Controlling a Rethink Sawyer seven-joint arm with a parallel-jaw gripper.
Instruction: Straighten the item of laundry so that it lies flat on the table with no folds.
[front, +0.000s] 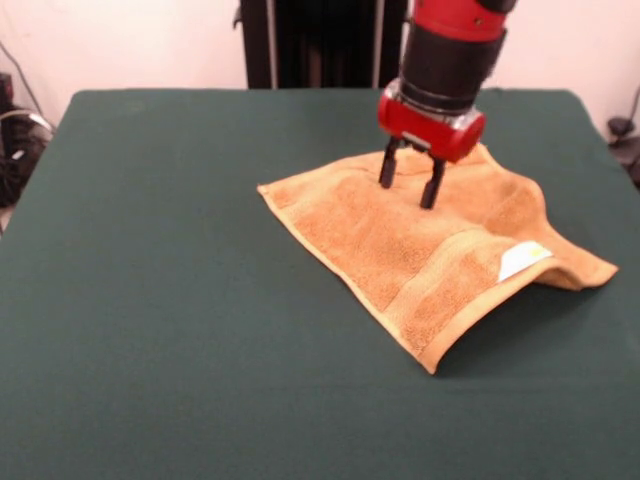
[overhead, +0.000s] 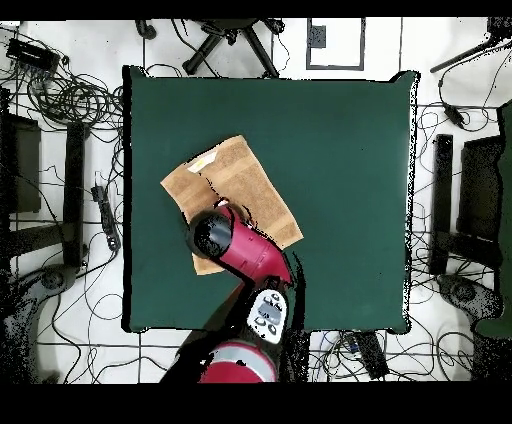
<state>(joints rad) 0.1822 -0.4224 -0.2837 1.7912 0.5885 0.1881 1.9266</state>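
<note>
- Front view: gripper (front: 410, 186) spread open, holding nothing, fingertips on or just above the orange-tan hand towel (front: 400, 245).
- White-and-yellow tag (front: 523, 259) near a raised fold.
- Overhead: arm (overhead: 240, 250) hides the gripper; towel on the green table (overhead: 340, 150).

We see the Sawyer's glossy red and black cylindrical arm (front: 450, 50), a black ribbed collar banding its wrist above a red, squared end block with silver fittings. Its gripper (front: 410, 182) carries two slim black fingers (front: 388, 168). From overhead, a grey panel (overhead: 267, 312) with dark buttons sits on the red arm.
</note>
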